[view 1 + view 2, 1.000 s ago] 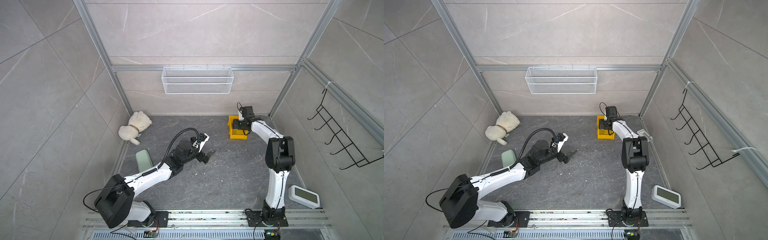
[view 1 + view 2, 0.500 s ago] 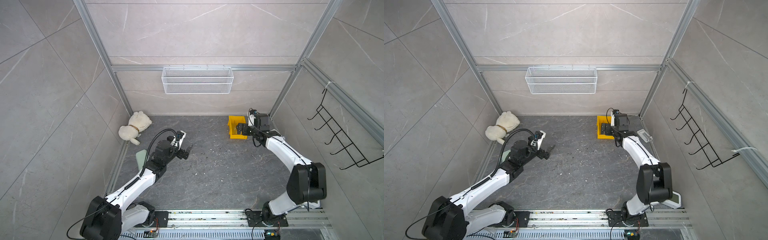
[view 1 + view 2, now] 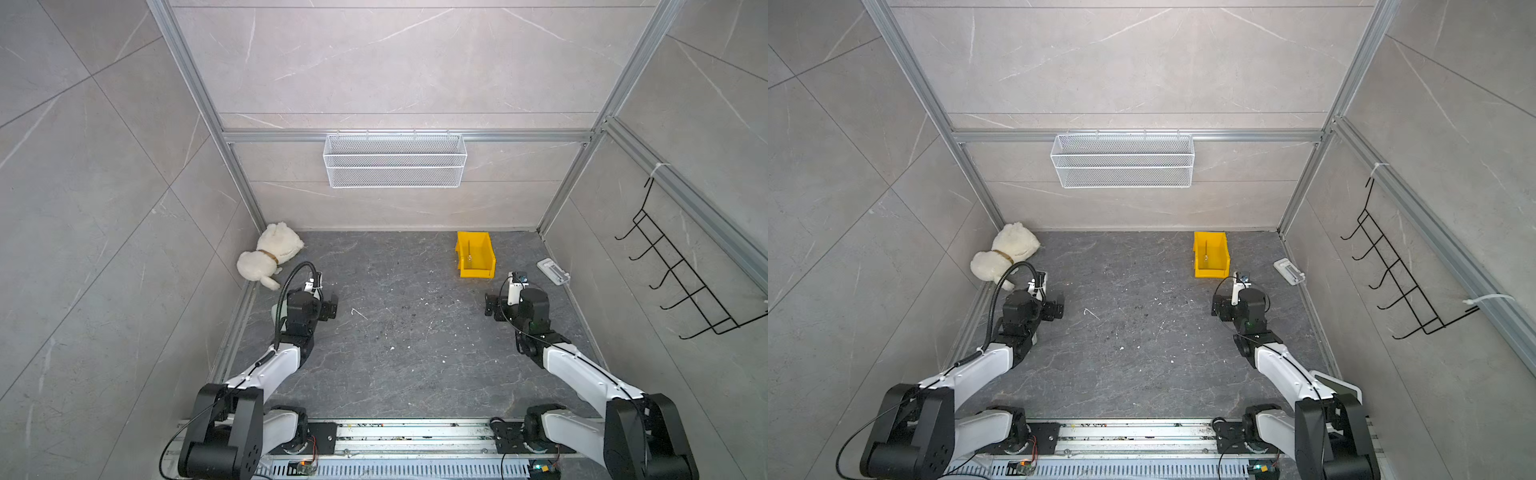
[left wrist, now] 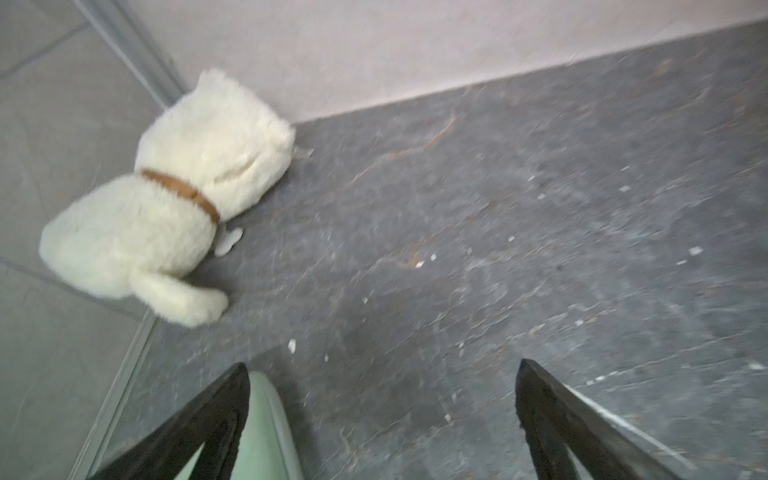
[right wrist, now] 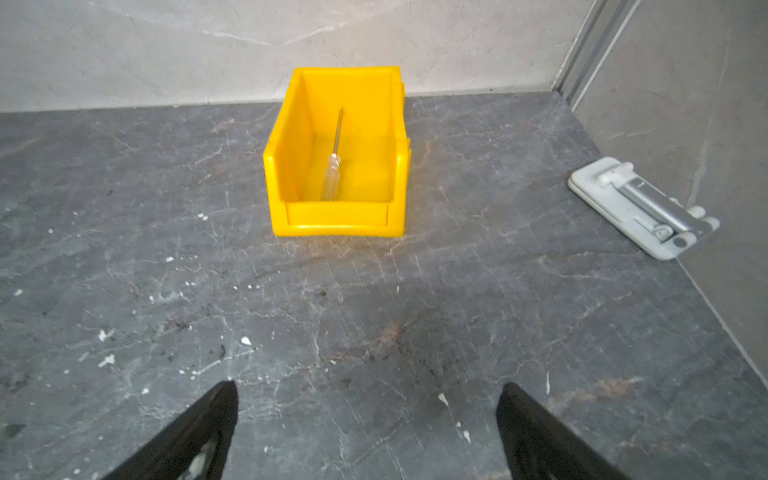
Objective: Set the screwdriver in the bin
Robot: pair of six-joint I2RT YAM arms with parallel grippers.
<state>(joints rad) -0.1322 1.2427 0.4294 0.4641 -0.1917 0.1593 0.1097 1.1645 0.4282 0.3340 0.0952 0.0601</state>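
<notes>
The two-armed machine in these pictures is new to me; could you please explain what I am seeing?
It is a robot with two arms, each ending in a two-fingered hand. Two pictures look down from two overhead cameras; the other two come from cameras on the wrists. The left hand and the right hand are both open and hold nothing. On the dark surface lie a white plush toy, a yellow bin and a small white device. The screwdriver lies inside the bin.
</notes>
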